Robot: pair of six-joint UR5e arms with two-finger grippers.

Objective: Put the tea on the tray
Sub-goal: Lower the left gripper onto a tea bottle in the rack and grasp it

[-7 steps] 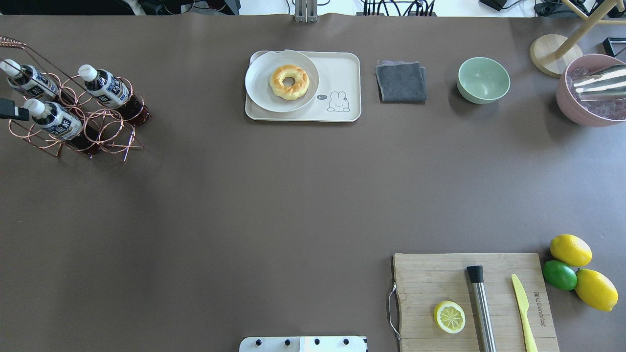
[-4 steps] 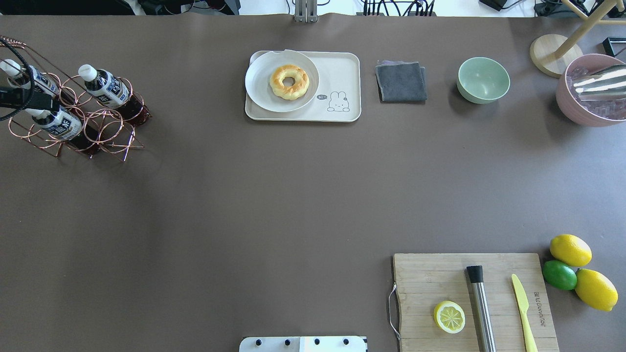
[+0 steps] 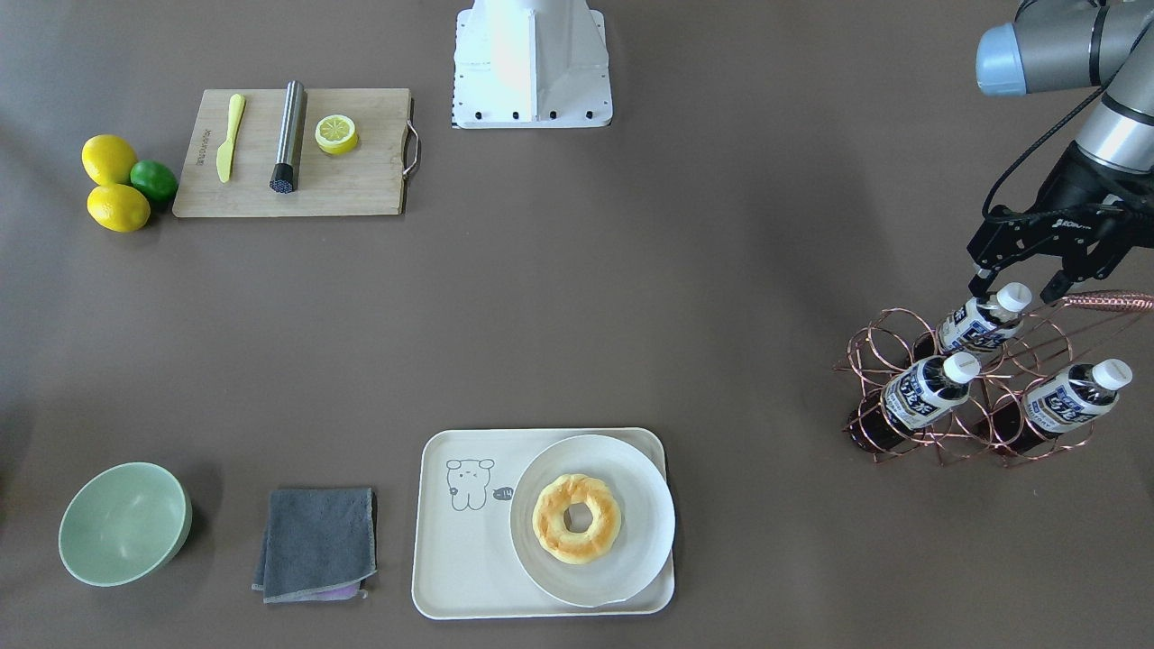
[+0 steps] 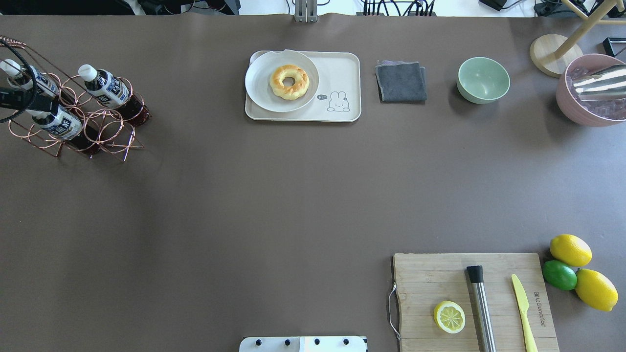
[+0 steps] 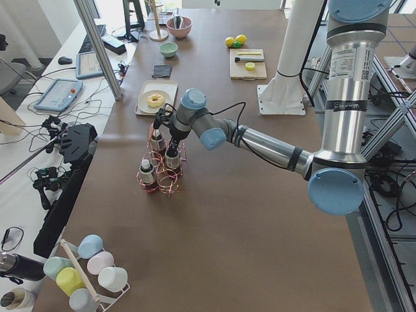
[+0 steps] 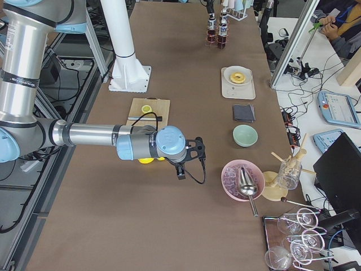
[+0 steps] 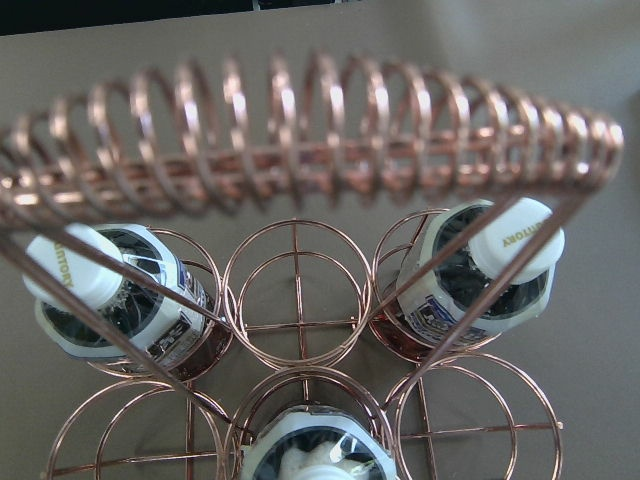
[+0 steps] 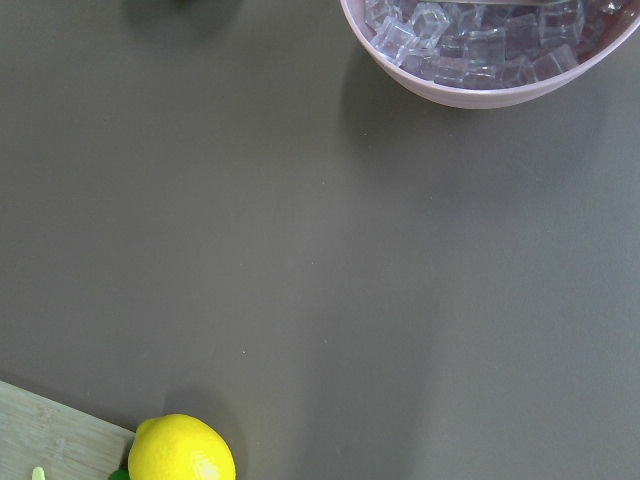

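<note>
Left gripper point(image 3: 1017, 281), jaws spread, is hovering astride the cap of the tea point(image 3: 978, 326) in the wire rack's point(image 3: 1109, 301) robot-side ring, so it's needing a straight descent, pinching below the cap and lifting clear of the rack's handle.

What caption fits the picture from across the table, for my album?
The left gripper, open, at a tea bottle in the copper rack; the tray sits apart.

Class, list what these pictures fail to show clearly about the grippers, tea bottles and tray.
- Right gripper: seen only in the exterior right view, with its jaws open.
- Left gripper: open around the cap of a tea bottle in the front-facing view; contact unclear.
- Lowest tea bottle, left wrist view: cut off by the bottom edge.
- Tray: partly covered by the plate.
</note>
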